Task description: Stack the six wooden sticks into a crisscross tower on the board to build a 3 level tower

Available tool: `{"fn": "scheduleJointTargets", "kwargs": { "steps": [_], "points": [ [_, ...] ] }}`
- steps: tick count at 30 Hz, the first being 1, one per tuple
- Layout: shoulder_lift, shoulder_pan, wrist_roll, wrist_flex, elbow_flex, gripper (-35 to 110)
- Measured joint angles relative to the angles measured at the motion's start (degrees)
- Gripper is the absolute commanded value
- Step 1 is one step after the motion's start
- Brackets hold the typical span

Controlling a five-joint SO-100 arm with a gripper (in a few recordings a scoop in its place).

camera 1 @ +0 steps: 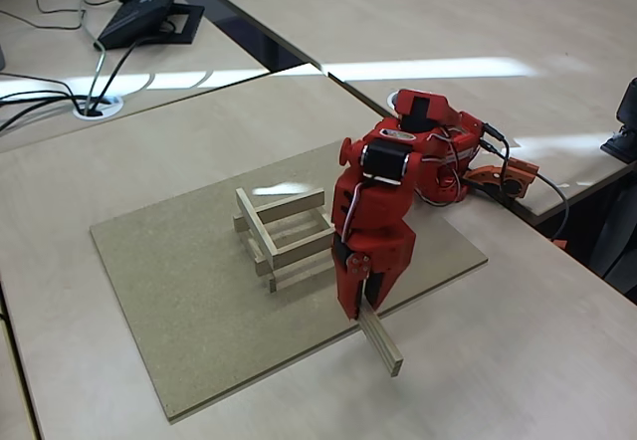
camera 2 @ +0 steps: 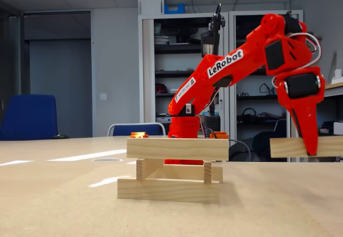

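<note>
My claw (camera 1: 369, 306) grips the last wooden stick (camera 1: 382, 341) clear above the board (camera 1: 179, 291), ready for the tower (camera 1: 284, 236).

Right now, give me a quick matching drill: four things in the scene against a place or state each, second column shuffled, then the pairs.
Things:
1. gripper
2. held stick
3. tower
4. board

Places or states:
A. lies flat on the pale tabletop
B. stands on the board, sticks laid crosswise
C. shut on a stick, to the right of the tower in both fixed views
D. lifted off the board, roughly level, one end past the board's edge

Pairs: 1-C, 2-D, 3-B, 4-A
</note>
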Motion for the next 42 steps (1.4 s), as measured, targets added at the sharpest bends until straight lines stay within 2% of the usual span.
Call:
{"fn": "scheduleJointTargets", "kwargs": {
  "steps": [10, 24, 35, 42],
  "points": [
    [18.8, 5.9, -2.2, 0.4, 17.5, 1],
    [41.8, 20.1, -17.1, 1.2, 47.5, 0],
    [47.1, 26.0, -24.3, 1.2, 60.6, 0],
    [47.2, 28.3, -28.6, 0.3, 62.0, 0]
  ]
}}
